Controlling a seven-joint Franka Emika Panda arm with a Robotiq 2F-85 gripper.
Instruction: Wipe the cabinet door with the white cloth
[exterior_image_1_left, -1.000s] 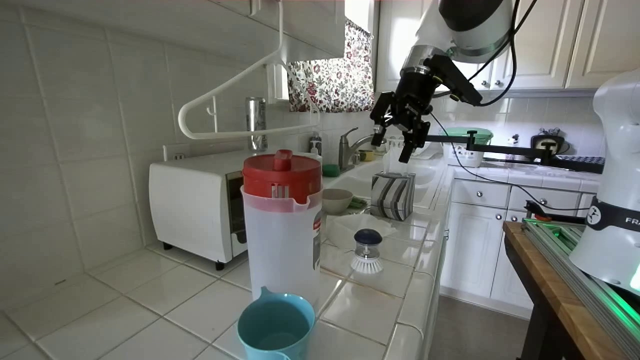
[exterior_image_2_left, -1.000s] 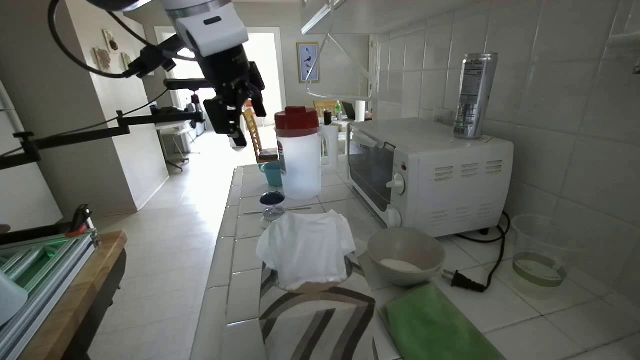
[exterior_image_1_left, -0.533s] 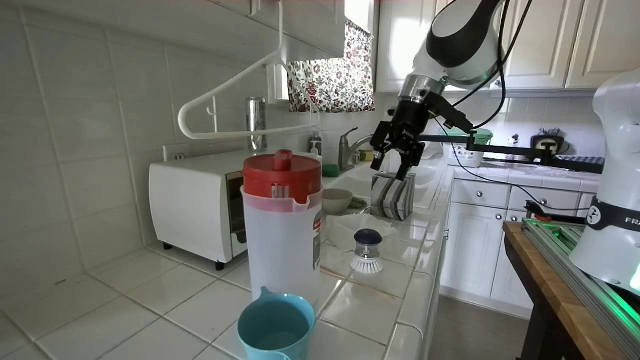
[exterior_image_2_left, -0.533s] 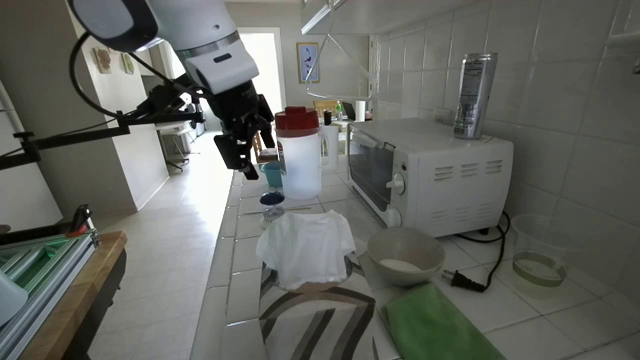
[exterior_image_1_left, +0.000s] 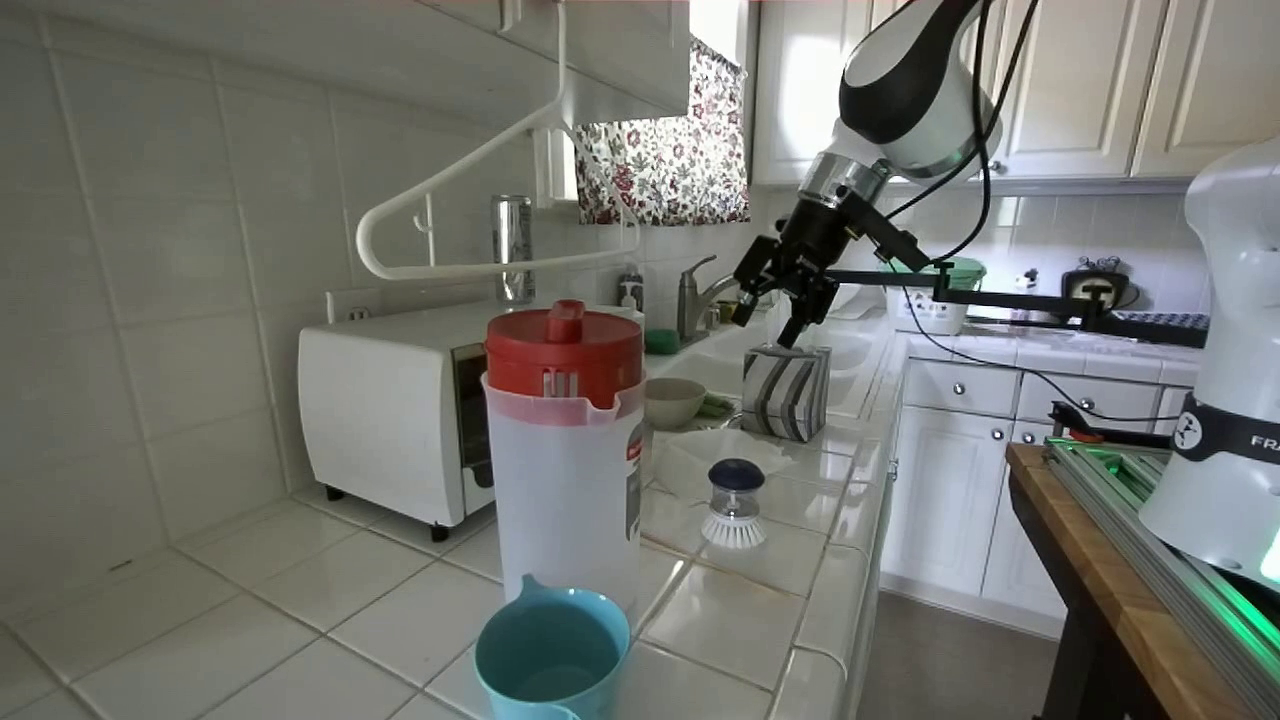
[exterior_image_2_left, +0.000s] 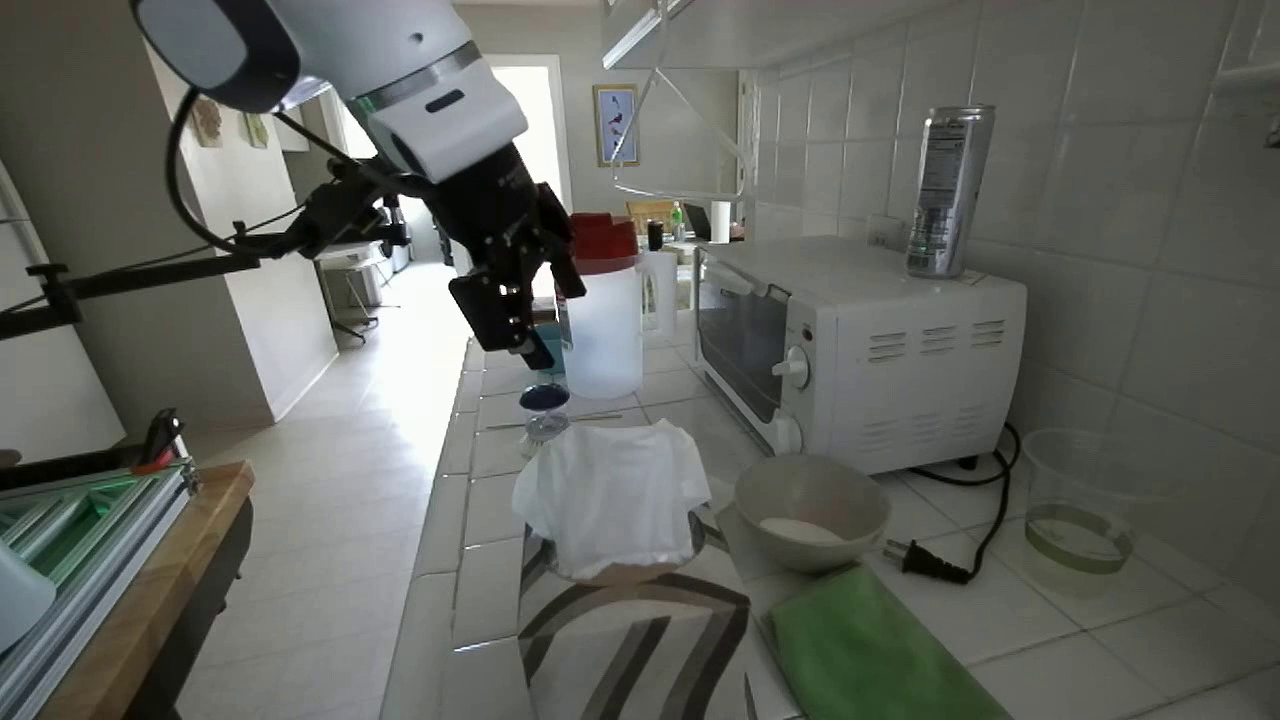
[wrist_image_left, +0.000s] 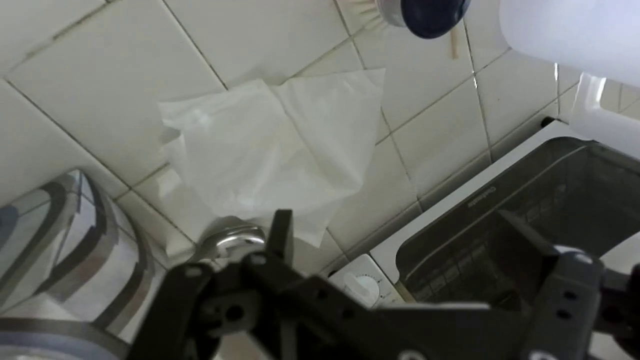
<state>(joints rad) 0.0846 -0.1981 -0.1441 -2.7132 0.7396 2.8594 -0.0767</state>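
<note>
The tool (exterior_image_1_left: 765, 327) hangs tilted in the air above the tabletop (exterior_image_1_left: 720, 612), its fingers (wrist_image_left: 281, 232) spread wide apart with nothing in their hold. The white cloth (wrist_image_left: 270, 150) lies wrinkled on the tiles of the tabletop. Around it in the wrist view, the dark-topped brush (wrist_image_left: 434, 15) sits between 1 and 2 o'clock, the pitcher (wrist_image_left: 575, 35) at 2 o'clock, the white toaster oven (wrist_image_left: 470, 225) at 4 o'clock, the striped tissue box (wrist_image_left: 85, 250) at 8 o'clock, and, just beside the cloth at 7 o'clock, a shiny metal object (wrist_image_left: 240, 237) partly hidden by the tool. In an exterior view, white cabinet doors (exterior_image_1_left: 945, 500) stand at 4 o'clock, well apart from the cloth. In an exterior view, a can (exterior_image_2_left: 950, 190) stands on the toaster oven at 2 o'clock, and a green cloth (exterior_image_2_left: 880, 650) lies near the bowl (exterior_image_2_left: 812, 515) at 5 o'clock
</note>
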